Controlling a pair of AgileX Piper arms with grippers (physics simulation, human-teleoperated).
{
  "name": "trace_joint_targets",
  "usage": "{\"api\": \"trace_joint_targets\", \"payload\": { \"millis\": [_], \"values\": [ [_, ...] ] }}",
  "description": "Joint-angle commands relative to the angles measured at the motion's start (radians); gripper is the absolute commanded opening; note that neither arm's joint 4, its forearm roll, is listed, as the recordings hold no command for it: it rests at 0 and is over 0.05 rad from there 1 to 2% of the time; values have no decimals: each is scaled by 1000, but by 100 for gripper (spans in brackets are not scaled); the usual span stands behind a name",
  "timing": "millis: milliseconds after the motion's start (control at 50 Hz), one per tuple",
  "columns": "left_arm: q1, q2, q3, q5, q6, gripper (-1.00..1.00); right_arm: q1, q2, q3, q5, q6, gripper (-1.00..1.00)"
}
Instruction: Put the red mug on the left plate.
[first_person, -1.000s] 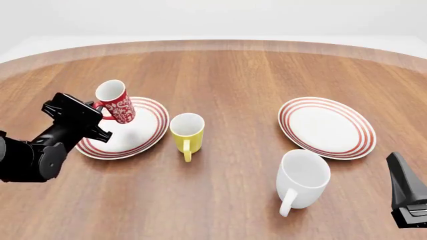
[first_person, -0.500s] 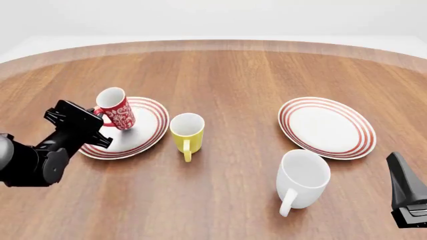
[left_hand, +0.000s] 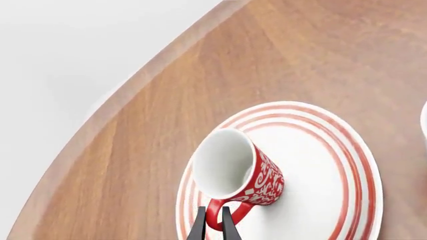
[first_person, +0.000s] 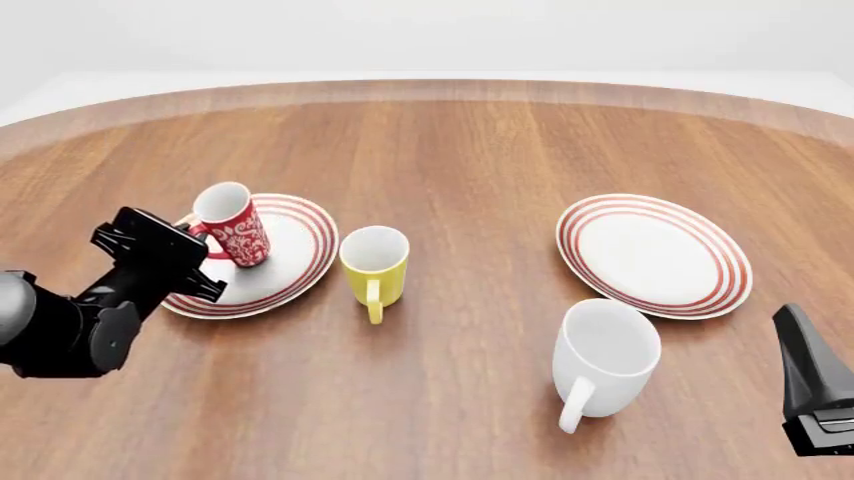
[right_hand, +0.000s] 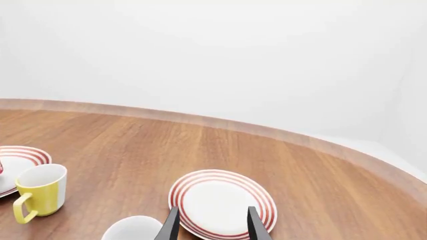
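Observation:
The red mug (first_person: 231, 222) with its white floral pattern is tilted, its base down on the left plate (first_person: 302, 238). My left gripper (first_person: 192, 238) is shut on the mug's red loop handle, at the plate's left side. The left wrist view shows the thin fingers (left_hand: 200, 226) pinching the handle of the red mug (left_hand: 240, 172), with the ringed plate (left_hand: 333, 165) under it. My right gripper (first_person: 791, 322) is at the front right corner, far from the mug, open and empty in the right wrist view (right_hand: 212, 227).
A yellow mug (first_person: 372, 262) stands just right of the left plate. A larger white mug (first_person: 607, 355) stands front right, by the right plate (first_person: 654, 253). The right wrist view shows the yellow mug (right_hand: 40, 192) and right plate (right_hand: 220, 202).
My left gripper has lowered the red mug from above the left plate down onto it. The right arm has not moved.

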Motion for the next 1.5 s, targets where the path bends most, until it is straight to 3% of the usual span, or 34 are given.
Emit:
{"api": "trace_joint_targets", "payload": {
  "millis": [20,260,280,720,1160,1500],
  "values": [
    [1,10,-4,-9,9,-100,0,0,0,0,0,100],
    [-3,7,-20,21,-9,-100,0,0,1,-3,-2,100],
    [-3,4,-22,26,-12,100,0,0,1,-3,-2,100],
    [-3,-9,-23,49,-24,100,0,0,0,-4,-5,100],
    [-8,-68,72,7,-45,100,2,0,-1,-4,-8,100],
    [-49,-76,76,13,-81,100,3,0,1,-5,-8,100]
  ]
}}
